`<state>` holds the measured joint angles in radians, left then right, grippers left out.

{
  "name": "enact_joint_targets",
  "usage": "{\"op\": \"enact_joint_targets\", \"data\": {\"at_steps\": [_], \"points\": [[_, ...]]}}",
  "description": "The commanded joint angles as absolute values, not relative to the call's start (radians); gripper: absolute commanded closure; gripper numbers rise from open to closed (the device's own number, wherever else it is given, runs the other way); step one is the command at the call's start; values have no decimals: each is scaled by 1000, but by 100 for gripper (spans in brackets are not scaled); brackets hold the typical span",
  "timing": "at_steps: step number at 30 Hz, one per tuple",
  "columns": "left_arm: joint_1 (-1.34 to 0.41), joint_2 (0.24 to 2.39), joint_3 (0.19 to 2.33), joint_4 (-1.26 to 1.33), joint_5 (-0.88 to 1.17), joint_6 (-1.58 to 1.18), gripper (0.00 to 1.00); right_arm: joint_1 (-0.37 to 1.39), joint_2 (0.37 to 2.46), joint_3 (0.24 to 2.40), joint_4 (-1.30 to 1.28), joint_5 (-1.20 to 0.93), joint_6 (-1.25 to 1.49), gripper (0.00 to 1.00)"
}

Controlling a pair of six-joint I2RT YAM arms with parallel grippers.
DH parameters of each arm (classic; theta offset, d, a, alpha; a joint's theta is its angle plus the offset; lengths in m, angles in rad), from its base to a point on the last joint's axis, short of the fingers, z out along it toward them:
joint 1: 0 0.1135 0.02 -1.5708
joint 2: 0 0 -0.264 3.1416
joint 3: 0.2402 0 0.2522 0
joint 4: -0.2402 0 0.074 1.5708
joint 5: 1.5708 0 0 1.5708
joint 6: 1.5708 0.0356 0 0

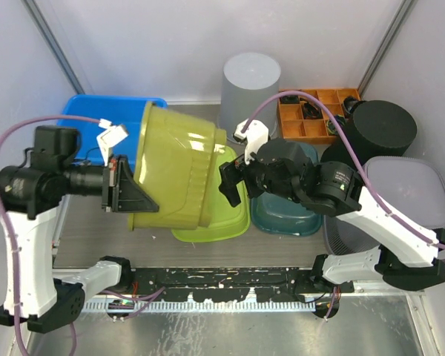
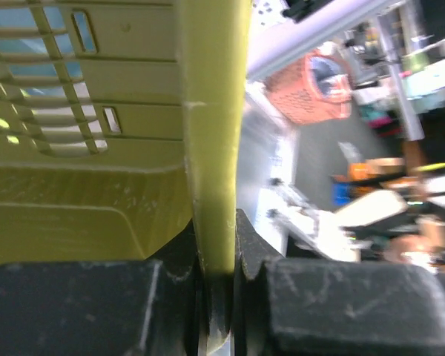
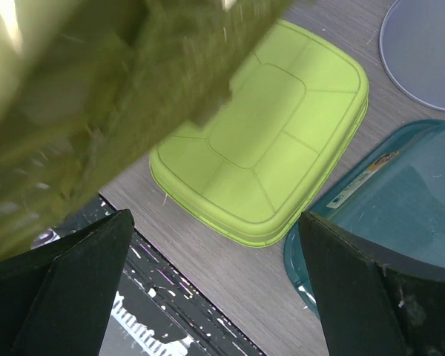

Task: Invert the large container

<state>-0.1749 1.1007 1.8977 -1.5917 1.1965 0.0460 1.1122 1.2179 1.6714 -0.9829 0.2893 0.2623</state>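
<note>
Top view: large container (image 1: 174,167) is tipped on its side, mouth facing left and base to the right, above the worktop (image 1: 81,248) and over the lime lid (image 1: 226,222). Left fingers (image 1: 133,196) are clenched on its rim (image 1: 144,141). Right fingers (image 1: 230,187) are spread wide just beside the base, holding nothing.

Left wrist: fingers (image 2: 74,311) pinch the rim (image 2: 211,148) squarely; the grip looks solid to me.

Right wrist: fingers (image 3: 67,289) are released. The container (image 3: 96,89) is a blur overhead, with the lid (image 3: 267,141) and teal tub (image 3: 400,215) below.

My read: roughly halfway. Left to do: the rest of the rotation, then set-down mouth down.
</note>
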Motion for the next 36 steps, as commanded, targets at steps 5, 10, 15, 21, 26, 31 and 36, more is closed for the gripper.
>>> {"op": "enact_joint_targets", "data": {"at_steps": [5, 10, 15, 21, 26, 31, 36], "points": [[77, 966, 1341, -596, 1706, -997, 100, 1069, 1200, 1697, -924, 210, 229, 0], [145, 1032, 1413, -641, 1710, -981, 100, 1051, 1210, 1647, -881, 175, 224, 0], [226, 1151, 1521, -955, 1710, -835, 100, 1043, 1296, 1693, -934, 206, 231, 0], [253, 1222, 1581, -1157, 1709, -715, 100, 1037, 1276, 1612, -769, 339, 235, 0], [380, 1241, 1527, -1107, 1706, -735, 100, 1028, 1297, 1595, -704, 292, 224, 0], [565, 1373, 1376, -995, 1707, -776, 100, 1029, 1384, 1628, -702, 292, 217, 0], [674, 1474, 1321, -916, 1710, -797, 100, 1030, 1454, 1625, -597, 264, 219, 0]]}}
